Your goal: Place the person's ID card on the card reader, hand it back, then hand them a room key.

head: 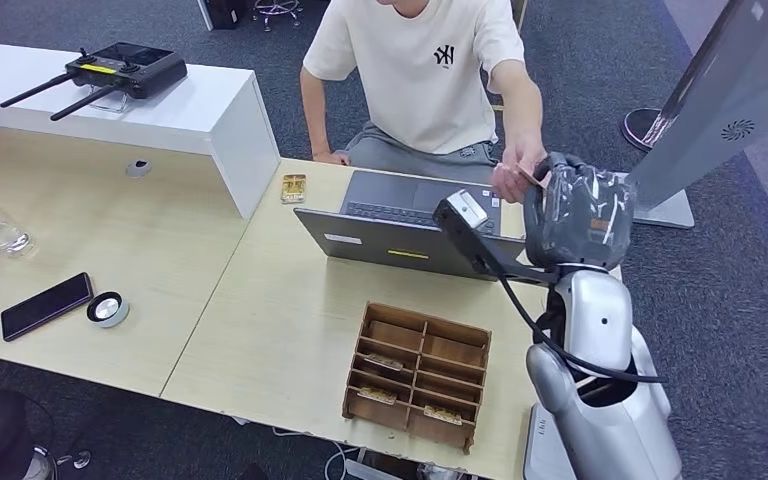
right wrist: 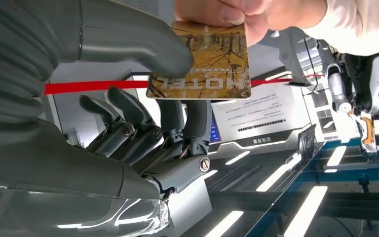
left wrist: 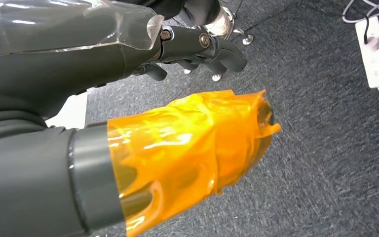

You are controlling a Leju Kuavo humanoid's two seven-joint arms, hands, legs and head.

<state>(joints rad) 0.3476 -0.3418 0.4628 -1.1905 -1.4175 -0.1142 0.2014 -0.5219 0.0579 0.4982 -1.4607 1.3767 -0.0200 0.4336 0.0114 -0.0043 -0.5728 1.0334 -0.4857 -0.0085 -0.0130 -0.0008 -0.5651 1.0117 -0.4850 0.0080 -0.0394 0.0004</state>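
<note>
The right hand (right wrist: 143,98) pinches a hotel key card (right wrist: 201,61) between thumb and fingers; the person's hand (right wrist: 237,12) grips the card's far edge. The left hand (left wrist: 143,113) hangs loose, grasping nothing.

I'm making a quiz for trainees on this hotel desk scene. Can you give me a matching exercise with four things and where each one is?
Things:
1. card
2. phone
3. wooden organizer
4. remote controller

Places:
A. on the raised white counter
B. at the desk's near edge, in front of the laptop
C. between the person's hand and the right hand
D. flat on the desk beside a small round tin

Pairs: 1-C, 2-D, 3-B, 4-A
</note>
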